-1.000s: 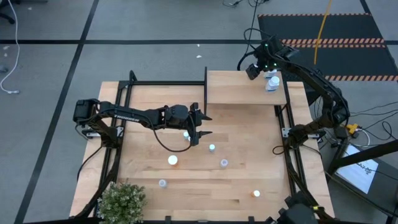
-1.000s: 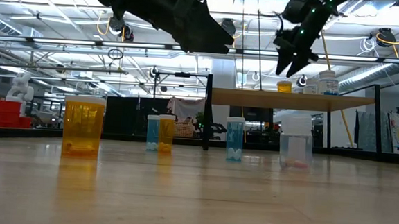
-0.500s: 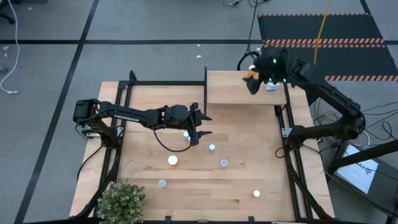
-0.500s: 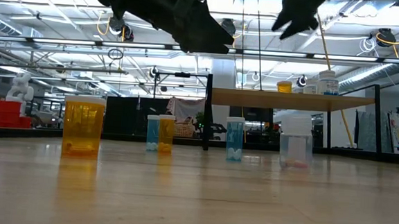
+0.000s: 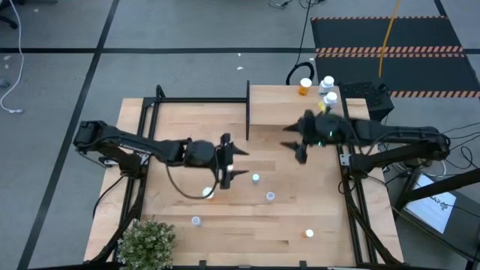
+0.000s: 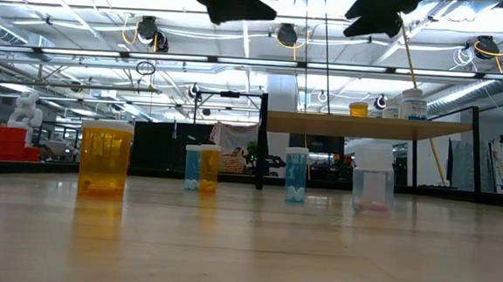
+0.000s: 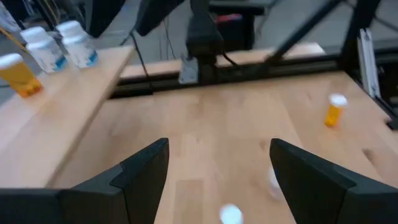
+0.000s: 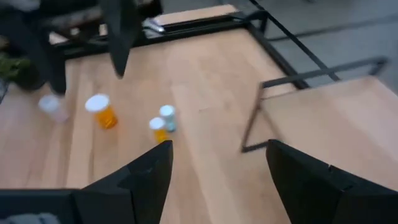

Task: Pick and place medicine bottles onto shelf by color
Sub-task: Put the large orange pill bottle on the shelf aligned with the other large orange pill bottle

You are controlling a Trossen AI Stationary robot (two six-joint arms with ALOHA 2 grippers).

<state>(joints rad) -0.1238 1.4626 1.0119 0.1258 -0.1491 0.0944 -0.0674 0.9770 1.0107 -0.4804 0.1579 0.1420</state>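
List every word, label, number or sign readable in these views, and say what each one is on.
None can be read.
The bottles on the shelf: the white-capped bottles carry blue label bands, too blurred to read; the orange bottle shows no print.
The left arm: pale lettering along the link, too small to read.
The bottles on the table: no legible print.
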